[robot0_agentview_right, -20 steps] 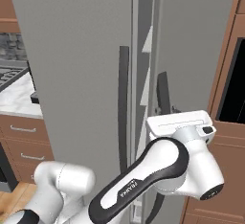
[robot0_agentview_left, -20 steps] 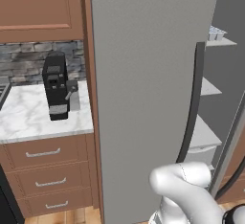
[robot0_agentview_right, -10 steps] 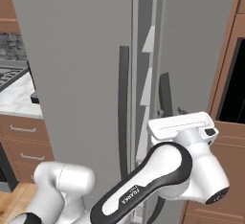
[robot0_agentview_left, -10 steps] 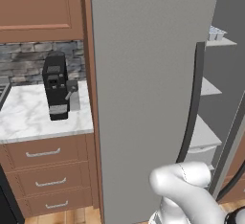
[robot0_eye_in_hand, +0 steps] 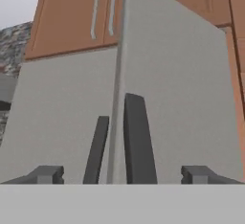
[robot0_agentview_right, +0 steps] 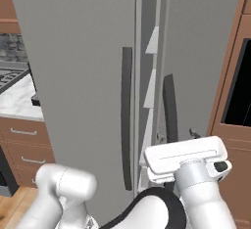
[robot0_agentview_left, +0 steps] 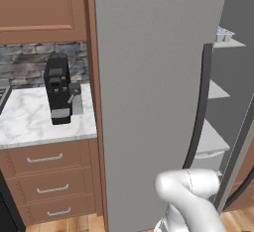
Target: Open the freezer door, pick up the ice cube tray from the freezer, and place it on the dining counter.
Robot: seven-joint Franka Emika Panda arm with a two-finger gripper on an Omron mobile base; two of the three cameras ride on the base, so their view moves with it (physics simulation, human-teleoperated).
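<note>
Two fingertips of the gripper [robot0_eye_in_hand: 122,175] stand wide apart, holding nothing, near the freezer door [robot0_agentview_left: 149,77] handle [robot0_eye_in_hand: 139,141]. Door sits only partly ajar; reaching for the ice cube tray [robot0_agentview_left: 224,34] now risks the arm striking its edge.

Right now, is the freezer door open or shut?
Partly open. The freezer door stands swung out, and past its edge the left base view shows shelves with the ice cube tray on the top one.

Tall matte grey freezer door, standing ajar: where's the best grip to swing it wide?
Take its long dark vertical bar handle about mid-length, coming straight from the front. The bar runs upright and appears to stand off the grey freezer door, so the open pincer could likely straddle it with one finger on each side.
</note>
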